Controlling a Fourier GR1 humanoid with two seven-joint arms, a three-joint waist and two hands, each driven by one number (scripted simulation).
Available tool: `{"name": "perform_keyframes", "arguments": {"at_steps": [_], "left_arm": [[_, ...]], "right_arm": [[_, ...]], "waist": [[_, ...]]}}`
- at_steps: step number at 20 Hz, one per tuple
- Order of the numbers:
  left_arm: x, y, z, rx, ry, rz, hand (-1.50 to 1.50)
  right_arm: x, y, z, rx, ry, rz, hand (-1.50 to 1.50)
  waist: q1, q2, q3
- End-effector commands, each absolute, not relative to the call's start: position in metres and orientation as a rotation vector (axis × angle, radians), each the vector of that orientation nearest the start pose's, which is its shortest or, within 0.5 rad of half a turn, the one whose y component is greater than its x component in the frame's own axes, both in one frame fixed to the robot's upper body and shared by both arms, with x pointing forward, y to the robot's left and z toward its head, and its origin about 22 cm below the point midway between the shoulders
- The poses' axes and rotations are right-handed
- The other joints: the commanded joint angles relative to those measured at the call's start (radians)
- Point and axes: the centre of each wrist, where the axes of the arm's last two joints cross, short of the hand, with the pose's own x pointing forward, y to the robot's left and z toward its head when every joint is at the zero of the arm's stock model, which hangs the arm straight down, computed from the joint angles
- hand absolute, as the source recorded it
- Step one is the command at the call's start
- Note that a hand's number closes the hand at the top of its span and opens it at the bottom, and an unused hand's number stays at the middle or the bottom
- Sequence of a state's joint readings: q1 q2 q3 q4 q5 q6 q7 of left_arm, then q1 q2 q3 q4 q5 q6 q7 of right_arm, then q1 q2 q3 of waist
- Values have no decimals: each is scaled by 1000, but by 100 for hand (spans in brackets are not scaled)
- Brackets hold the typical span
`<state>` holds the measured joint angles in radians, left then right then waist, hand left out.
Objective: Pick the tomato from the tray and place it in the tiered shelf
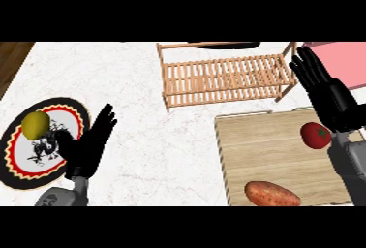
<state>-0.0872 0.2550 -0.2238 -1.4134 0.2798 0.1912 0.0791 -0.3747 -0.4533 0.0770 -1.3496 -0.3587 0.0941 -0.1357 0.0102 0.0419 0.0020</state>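
Tomato (315, 135) red, green stem spot on top, lying on the wooden tray (275, 160) near its right edge, at about 3 o'clock in the view. Right hand (325, 94) directly above it at 2 o'clock, fingers (307, 65) straight and spread, pointing toward 11 o'clock; wrist end sits just beside the tomato's upper right, whether touching cannot be told; the hand holds nothing. Grey right forearm (352, 164) runs down the tray's right side. Sweet potato (271, 193) on the same tray at 5 o'clock, well apart from the tomato. Tiered shelf (225, 77), slatted light wood, at 12 to 1 o'clock, just past the tray's far edge. Pink object (343, 60) at the upper right, partly behind the right hand. Across the white marbled desk (164, 145), left hand (89, 143) at 8 o'clock, open, fingers straight and upward, resting, overlapping the rim of a patterned round plate (22, 167). Yellow-green lemon (35, 124) on that plate at 9 o'clock.
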Motion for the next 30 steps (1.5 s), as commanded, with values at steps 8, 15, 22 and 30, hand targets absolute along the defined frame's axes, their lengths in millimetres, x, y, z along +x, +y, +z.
{"name": "perform_keyframes", "arguments": {"at_steps": [8,15,22,30], "left_arm": [[277,263,62,198,-1631,-1,0],[267,263,51,224,-1613,21,0],[264,258,47,230,-1598,41,0],[261,265,54,248,-1602,34,0]], "right_arm": [[346,-376,82,324,-1611,225,-150],[343,-442,112,747,-1709,423,-150],[336,-438,202,604,-1544,1010,-150],[313,-375,281,101,-1523,1471,-150]], "waist": [[39,-33,1],[24,-32,1],[3,-38,1],[-5,-42,3]]}}
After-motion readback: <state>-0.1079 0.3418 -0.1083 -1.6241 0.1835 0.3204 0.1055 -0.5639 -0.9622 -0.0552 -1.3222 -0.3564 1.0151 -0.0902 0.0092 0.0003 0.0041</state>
